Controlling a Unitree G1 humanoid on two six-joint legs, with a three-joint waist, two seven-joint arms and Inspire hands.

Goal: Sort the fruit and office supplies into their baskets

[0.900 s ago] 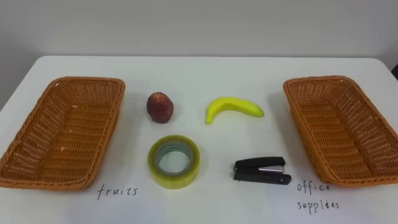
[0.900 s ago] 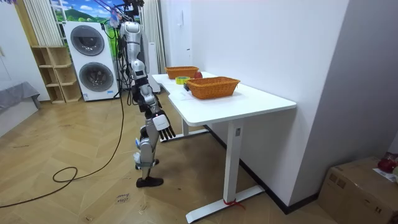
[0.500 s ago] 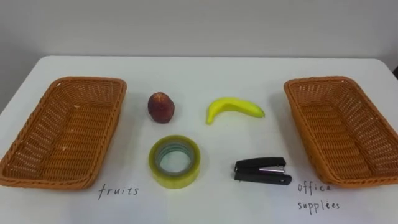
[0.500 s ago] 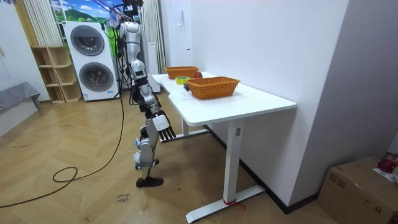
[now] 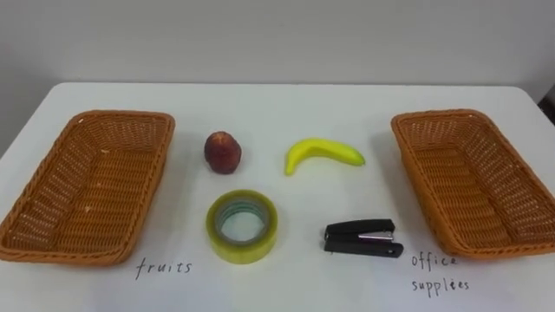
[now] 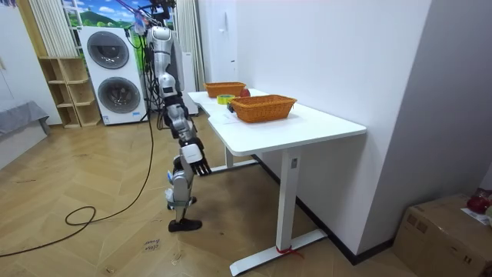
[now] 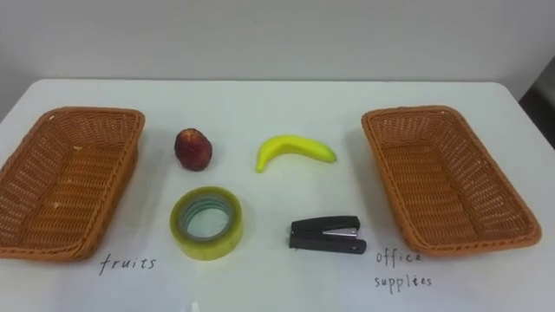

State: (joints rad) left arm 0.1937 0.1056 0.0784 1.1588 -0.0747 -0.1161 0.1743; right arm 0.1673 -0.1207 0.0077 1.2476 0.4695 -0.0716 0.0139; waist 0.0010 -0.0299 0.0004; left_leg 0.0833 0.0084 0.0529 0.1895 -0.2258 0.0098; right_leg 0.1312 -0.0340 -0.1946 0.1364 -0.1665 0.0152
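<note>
At the near edge of the white table (image 5: 277, 104), two handwritten labels are seen, one at the left (image 5: 163, 267) and one at the right (image 5: 440, 271). Just beyond them, a roll of translucent yellow adhesive tape (image 5: 243, 227) is laid flat with its hole upward. A black stapler (image 5: 363, 238) is laid closed to its right, well apart from the roll. Farther back, a dark red round fruit (image 5: 223, 151) is placed behind the tape. A yellow curved banana (image 5: 323, 153) is placed behind the stapler, arched away from the robot and apart from the fruit. All four things are found on the bare tabletop between two baskets and outside both. A rectangular brown wicker basket (image 5: 91, 186) is set at the left and a second rectangular brown wicker basket (image 5: 460, 182) at the right. A pale wall is met past the table's far edge.

In the room view, the robot is shown standing upright at the table's side, turned toward the baskets. Its right hand (image 6: 196, 162) is hung low beside the thigh, below the tabletop. The fingers appear loosely extended, and nothing is held by them. Behind the robot, two stacked white washing machines (image 6: 121, 96) and a light wooden shelf (image 6: 65, 92) are seen. A cardboard box (image 6: 446, 227) is set on the floor at the room view's right.
</note>
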